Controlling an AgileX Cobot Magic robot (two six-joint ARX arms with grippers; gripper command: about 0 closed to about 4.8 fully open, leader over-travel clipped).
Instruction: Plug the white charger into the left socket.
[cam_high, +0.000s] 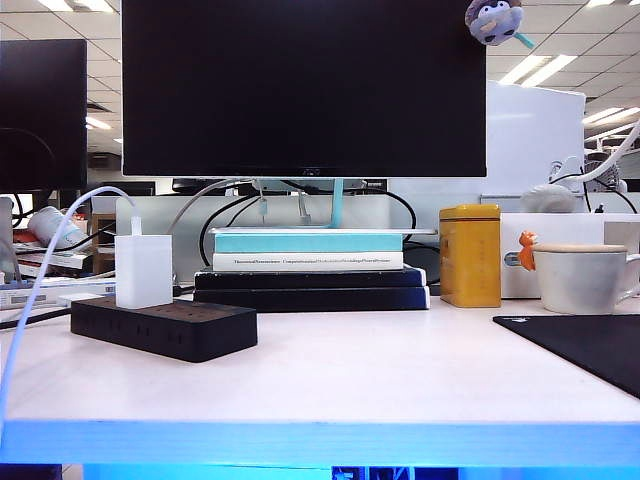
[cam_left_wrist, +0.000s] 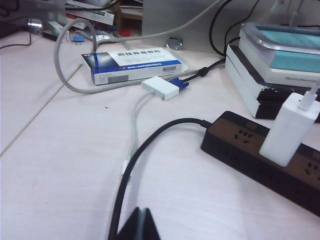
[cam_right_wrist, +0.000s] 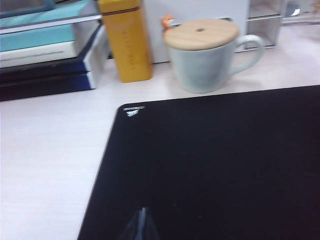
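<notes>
You've got the white charger (cam_high: 143, 271) standing upright, plugged into the left socket (cam_high: 112, 313) at the left end of the black power strip (cam_high: 165, 327), its thin white cable (cam_high: 40, 270) looping off the top. The strip sits on the table (cam_high: 330, 380) just in front of the book stack (cam_high: 310, 270). Left gripper (cam_left_wrist: 140, 225) is clenched, empty, hovering by the strip's black cord (cam_left_wrist: 145, 150). Right gripper (cam_right_wrist: 141, 225) is also clenched, empty, over the black mouse pad (cam_right_wrist: 210, 165), with the lidded mug (cam_right_wrist: 205, 57) and yellow tin (cam_right_wrist: 126, 40) beyond it.
</notes>
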